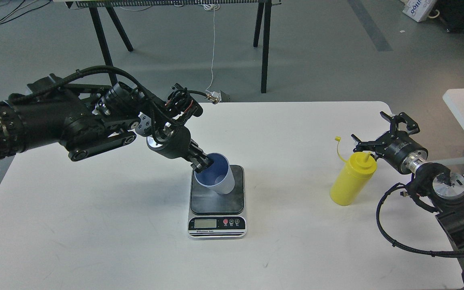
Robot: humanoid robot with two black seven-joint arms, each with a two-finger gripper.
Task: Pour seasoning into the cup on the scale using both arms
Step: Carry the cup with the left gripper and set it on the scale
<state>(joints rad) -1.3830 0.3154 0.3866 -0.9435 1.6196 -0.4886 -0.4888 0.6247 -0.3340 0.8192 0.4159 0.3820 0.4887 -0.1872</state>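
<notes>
Item: small pale blue ribbed plastic cup (218, 174), tilted on the dark weighing plate of the flat silver kitchen scale (217, 201), mid-tabletop (95, 225). Its rim was pinched by the closed fingers of the left gripper (203, 162), presumably so that it could be steadied for pouring.

Item: bright yellow plastic squeeze bottle (353, 178), cap tethered, stood upright on the tabletop well to the right. The right gripper (381, 135) was set just behind it, fingers spread and empty, apparently placed for a grasp.

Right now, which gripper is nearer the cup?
Left. The left gripper pinches the cup's rim over the scale; the right gripper sits far off beside the seasoning bottle.
</notes>
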